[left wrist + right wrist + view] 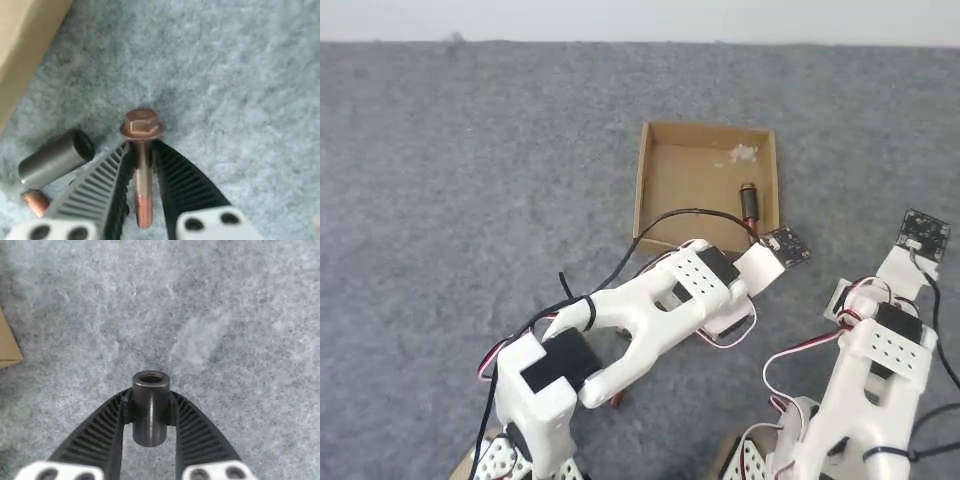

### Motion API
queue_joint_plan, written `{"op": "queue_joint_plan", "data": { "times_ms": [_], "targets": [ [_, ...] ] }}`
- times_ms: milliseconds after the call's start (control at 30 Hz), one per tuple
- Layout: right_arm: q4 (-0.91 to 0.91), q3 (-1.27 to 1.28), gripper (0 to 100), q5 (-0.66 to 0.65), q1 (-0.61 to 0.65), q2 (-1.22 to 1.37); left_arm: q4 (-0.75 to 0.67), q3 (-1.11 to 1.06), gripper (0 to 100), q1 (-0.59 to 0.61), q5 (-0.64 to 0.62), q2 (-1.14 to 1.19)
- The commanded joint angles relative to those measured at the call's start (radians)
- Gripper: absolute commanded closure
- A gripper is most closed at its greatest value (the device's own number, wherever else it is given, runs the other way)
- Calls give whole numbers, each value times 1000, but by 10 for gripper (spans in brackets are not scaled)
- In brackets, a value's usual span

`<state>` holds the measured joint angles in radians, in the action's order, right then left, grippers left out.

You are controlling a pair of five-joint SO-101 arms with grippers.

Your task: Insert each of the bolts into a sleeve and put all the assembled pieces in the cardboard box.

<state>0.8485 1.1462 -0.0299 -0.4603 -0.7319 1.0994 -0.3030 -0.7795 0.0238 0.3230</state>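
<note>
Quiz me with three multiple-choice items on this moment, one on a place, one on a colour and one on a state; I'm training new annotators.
1. Where is the loose sleeve?
A. Lying on the carpet beside the left end effector
B. Standing on a shelf
C. Hanging from a cable

2. What colour is the bolt in the left end effector?
A. Blue
B. Copper
C. White

3. What state is the right end effector in?
A. Open and empty
B. Shut on a bolt
C. Shut on a dark sleeve

Answers:
1 A: the left wrist view shows it on its side on the carpet.
2 B: its head and shank are copper.
3 C: the right wrist view shows the sleeve clamped, with its bore visible.
</note>
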Motion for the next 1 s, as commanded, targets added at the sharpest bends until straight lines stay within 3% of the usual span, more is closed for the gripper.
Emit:
{"op": "queue_joint_plan", "data": {
  "times_ms": [0, 367, 600, 767, 967],
  "targets": [
    [-8, -64, 992, 11, -7, -19, -11, 16, 984, 2, 0, -9],
    [-8, -63, 992, 15, 38, -19, 15, -33, 985, 11, 0, -115],
    [-10, -63, 992, 95, 48, -19, -109, -185, 985, 149, -8, -347],
    [-15, -60, 992, 98, 116, -19, -126, -246, 983, 166, -9, -468],
    [-30, -57, 992, 241, 173, -19, -129, -280, 983, 230, -103, -595]
  ]
}}
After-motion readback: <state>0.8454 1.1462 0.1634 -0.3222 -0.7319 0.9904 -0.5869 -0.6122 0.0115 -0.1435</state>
